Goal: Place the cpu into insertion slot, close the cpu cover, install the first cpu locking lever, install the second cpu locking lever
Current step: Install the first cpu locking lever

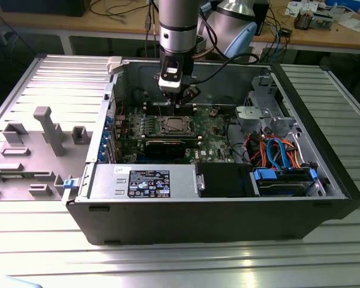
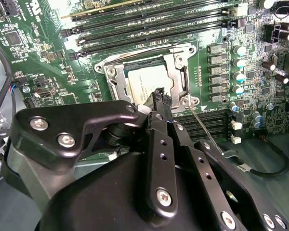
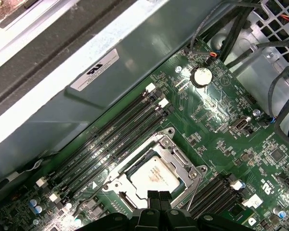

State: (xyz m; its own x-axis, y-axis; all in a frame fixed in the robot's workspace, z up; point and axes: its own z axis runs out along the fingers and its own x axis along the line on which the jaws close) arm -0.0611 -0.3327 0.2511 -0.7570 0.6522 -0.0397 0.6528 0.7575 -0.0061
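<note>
The cpu (image 2: 143,83) (image 3: 156,174) lies flat in the insertion slot (image 1: 172,125) on the green motherboard, its silver-grey top showing. The silvery cpu cover (image 2: 181,72) (image 3: 176,155) frames it, lying down over the chip's edges. A thin wire locking lever (image 2: 204,126) (image 3: 193,192) sticks out at an angle from one corner of the socket, unlatched. My gripper (image 2: 160,95) (image 3: 159,196) (image 1: 181,103) hovers just above the socket's edge, close to that lever. Its black fingertips are pressed together with nothing between them.
The motherboard sits inside an open black computer case (image 1: 324,180). Long black memory slots (image 3: 111,139) run on both sides of the socket. A power supply (image 1: 145,182), a drive bay (image 1: 285,180) and orange and blue cables (image 1: 276,150) fill the near side. A grey fixture plate (image 1: 36,144) lies at the exterior view's left.
</note>
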